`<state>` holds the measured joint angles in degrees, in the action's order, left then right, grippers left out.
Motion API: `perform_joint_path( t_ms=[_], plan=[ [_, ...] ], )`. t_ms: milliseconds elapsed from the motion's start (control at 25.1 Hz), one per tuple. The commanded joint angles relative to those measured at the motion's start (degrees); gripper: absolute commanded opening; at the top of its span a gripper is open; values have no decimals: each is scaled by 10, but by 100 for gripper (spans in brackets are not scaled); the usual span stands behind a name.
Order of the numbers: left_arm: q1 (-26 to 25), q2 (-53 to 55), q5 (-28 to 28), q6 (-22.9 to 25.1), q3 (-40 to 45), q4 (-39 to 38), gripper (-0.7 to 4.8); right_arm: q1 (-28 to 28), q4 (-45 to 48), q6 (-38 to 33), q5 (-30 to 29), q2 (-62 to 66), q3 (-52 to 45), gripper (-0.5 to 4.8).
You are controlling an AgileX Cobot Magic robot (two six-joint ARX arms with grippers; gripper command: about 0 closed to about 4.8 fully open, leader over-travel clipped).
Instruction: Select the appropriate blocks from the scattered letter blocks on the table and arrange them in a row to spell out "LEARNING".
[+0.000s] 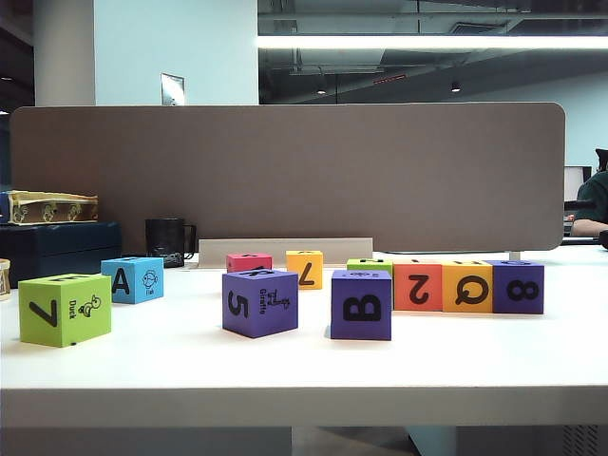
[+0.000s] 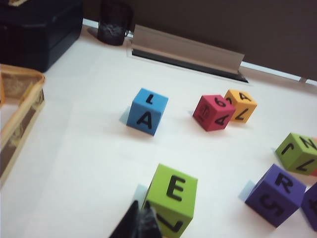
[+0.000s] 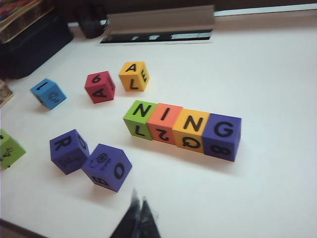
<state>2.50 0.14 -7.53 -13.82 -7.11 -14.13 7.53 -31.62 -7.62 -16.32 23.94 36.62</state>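
I have the table [image 1: 304, 366] spread wide and white in front of me, with the letter blocks scattered across it and a grey-brown partition panel [image 1: 285, 171] standing behind. Four blocks already sit touching in a row on the right side of the exterior view, reading N, I, N, G on their tops in the right wrist view: lime green [image 3: 140, 118], orange-red [image 3: 165, 123], yellow [image 3: 191, 129] and purple [image 3: 222, 136]. To my mind the R comes next, so the purple block with R on top [image 3: 68, 150] matters most; it sits apart from the row, just beside the purple B block [image 3: 107, 166]. The lime green block with E on top [image 2: 172, 199], the blue block with A on its side [image 2: 146, 111] and the red [image 2: 213, 112] and yellow [image 2: 240, 105] blocks lie farther left. These cubes look matte and, I judge, light and slightly soft, unlikely to slip or break; I would take one by two opposite side faces, squarely, so it does not twist. The left gripper [image 2: 140, 223] hangs over the table near the E block, fingers pressed together and holding nothing. The right gripper [image 3: 139, 218] hovers in front of the row, its tips also together, empty.
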Motion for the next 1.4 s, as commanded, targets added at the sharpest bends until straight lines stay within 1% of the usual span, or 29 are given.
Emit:
perform_joint_path(
  t_ms=[40,160,279,359,519,679,719,878,1038,1198,1237,1397],
  plan=[
    [0,1,-4,-2,-17,2,-6,14,3,15,-6,40,32,-2],
    [0,5,-3,-1,-34,-13,-6,36,2,21,-5,74,59,-2],
    [0,30,-5,3,-59,-30,-6,79,1,34,-3,128,98,-2],
    [0,42,-5,5,-69,-33,-6,95,1,36,-3,143,109,-2],
    [0,92,-16,45,-104,-35,-6,141,2,36,-2,180,126,-2],
    [0,132,-17,55,-128,-34,-6,165,1,36,-1,194,127,-2],
    [0,142,-17,58,-133,-34,-6,169,0,36,-2,195,128,-2],
    [0,216,-18,94,-175,-33,-6,179,1,36,-2,206,132,-2],
    [0,276,-18,96,-209,-33,-6,179,1,36,-2,212,134,-2],
    [0,353,-22,119,-251,-34,-6,179,-2,36,-3,222,137,-2],
    [0,378,-29,119,-266,-33,-6,179,-3,36,-3,225,138,-2],
    [0,421,-34,119,-290,-30,-6,179,-16,38,-3,238,152,-2]
  ],
)
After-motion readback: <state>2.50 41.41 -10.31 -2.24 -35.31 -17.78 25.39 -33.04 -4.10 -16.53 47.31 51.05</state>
